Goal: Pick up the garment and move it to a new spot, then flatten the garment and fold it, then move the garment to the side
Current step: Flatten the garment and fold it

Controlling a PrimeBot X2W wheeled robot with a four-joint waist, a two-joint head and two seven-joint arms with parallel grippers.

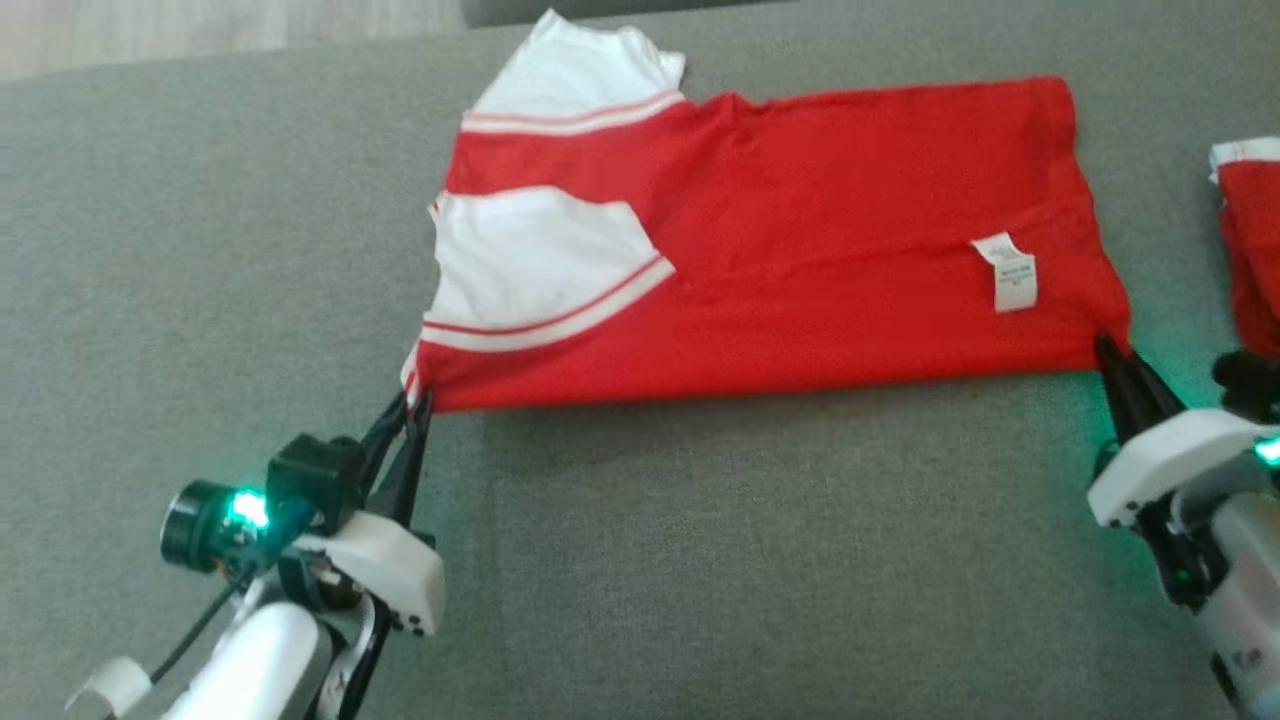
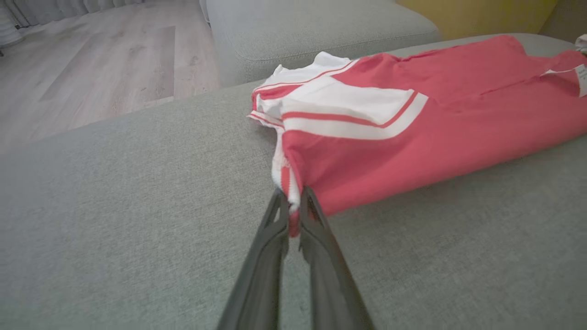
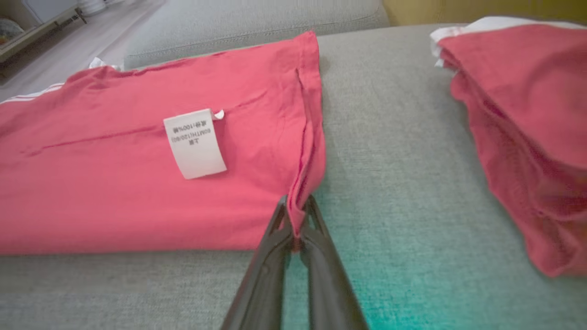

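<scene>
Left gripper (image 1: 413, 402): pinched shut on garment (image 1: 800, 240) corner, lower left.
Right gripper (image 1: 1108, 348): clamped on lower-right hem corner.
Why: both near corners held, likely to fold evenly.

Soft, even daylight falls over the grey cushion (image 1: 700, 560), with no hard glare. The red T-shirt (image 1: 820, 220) throws only a thin, faint shadow along its near edge. Its white sleeve (image 1: 530, 250) is nearly blown out in the head view, which is slightly soft overall, so the care label (image 1: 1010, 272) cannot be read. A green lamp (image 1: 248, 508) glows by the left gripper (image 1: 415, 402). A second lamp (image 1: 1270, 452) by the right gripper (image 1: 1108, 350) stains the cushion teal, and the same tint spreads across the bottom of the right wrist view. Both wrist views render the red paler and pinker and bend lines near their edges. The dark fingers (image 2: 261, 275) are blurred, and the wooden floor (image 2: 91, 68) looks washed out.
</scene>
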